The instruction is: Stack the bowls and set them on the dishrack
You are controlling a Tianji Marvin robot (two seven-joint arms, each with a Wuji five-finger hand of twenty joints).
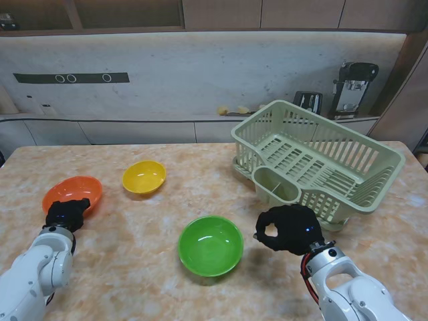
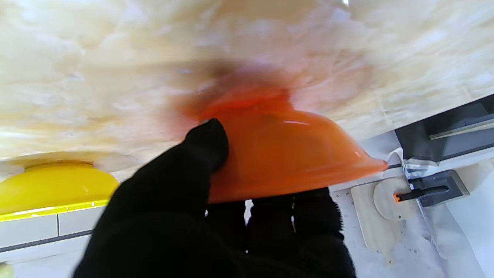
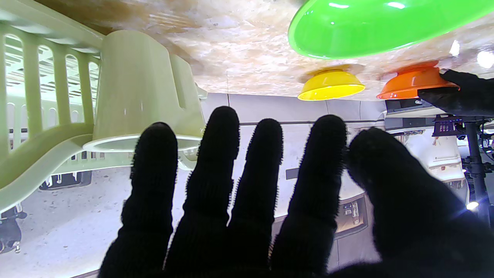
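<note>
Left hand (image 1: 65, 214) pinched the near rim of the orange bowl (image 1: 73, 192) at the table's (image 1: 134, 267) left edge, thumb on the outer wall and fingers over the lip. Right hand (image 1: 289, 229) hovered spread and empty between the green bowl (image 1: 210, 245) and the dishrack (image 1: 321, 160). Best lift it level, clear the yellow bowl (image 1: 144, 176), then nest squarely.

No readable writing, labels, brand names, or numbers appear anywhere. The bowls, dish rack, table, and the appliances on the back counter carry no lettering that can be made out.
</note>
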